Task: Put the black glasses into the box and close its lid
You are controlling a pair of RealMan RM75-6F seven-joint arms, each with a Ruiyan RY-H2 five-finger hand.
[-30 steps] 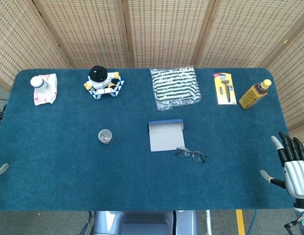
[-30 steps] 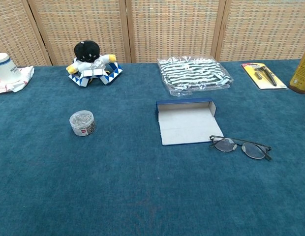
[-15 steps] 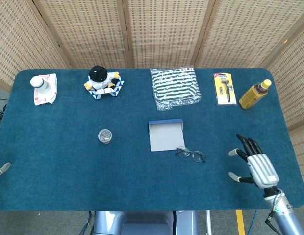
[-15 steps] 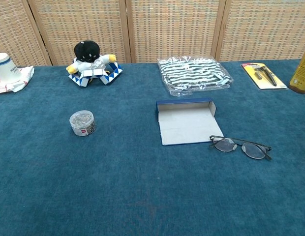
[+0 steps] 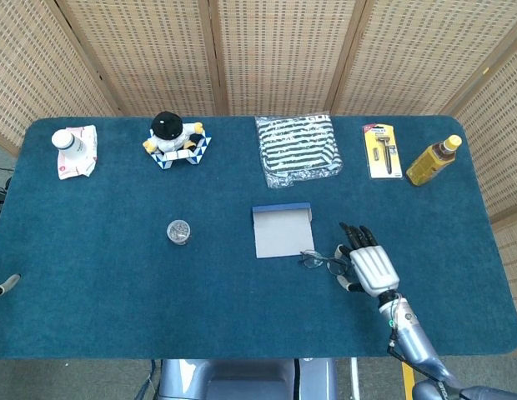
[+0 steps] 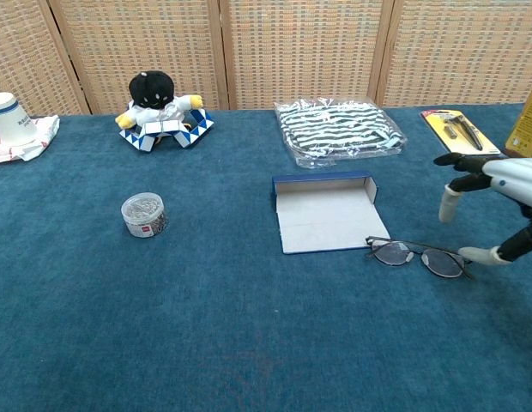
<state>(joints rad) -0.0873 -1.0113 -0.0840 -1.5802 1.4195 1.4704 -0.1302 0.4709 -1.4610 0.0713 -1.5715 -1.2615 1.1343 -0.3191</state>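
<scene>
The black glasses (image 5: 325, 263) (image 6: 419, 257) lie folded on the blue cloth, just right of and below the box. The box (image 5: 282, 231) (image 6: 326, 217) is a flat blue carton, its lid open and its pale inside showing. My right hand (image 5: 366, 260) (image 6: 493, 190) hovers with its fingers spread, over and beside the right end of the glasses, holding nothing. One fingertip (image 6: 476, 255) hangs low next to the right lens. Of my left hand only a tip (image 5: 0, 287) shows at the table's left edge.
A small round jar (image 5: 178, 231) (image 6: 144, 215) stands left of the box. Along the back are a white bottle on a cloth (image 5: 71, 147), a plush doll (image 5: 173, 133), a striped bagged garment (image 5: 298, 148), a razor pack (image 5: 381, 151) and a yellow bottle (image 5: 432, 159).
My right hand has travelled from the table's right edge leftward to the glasses. The glasses, the box and my left hand have not moved.
</scene>
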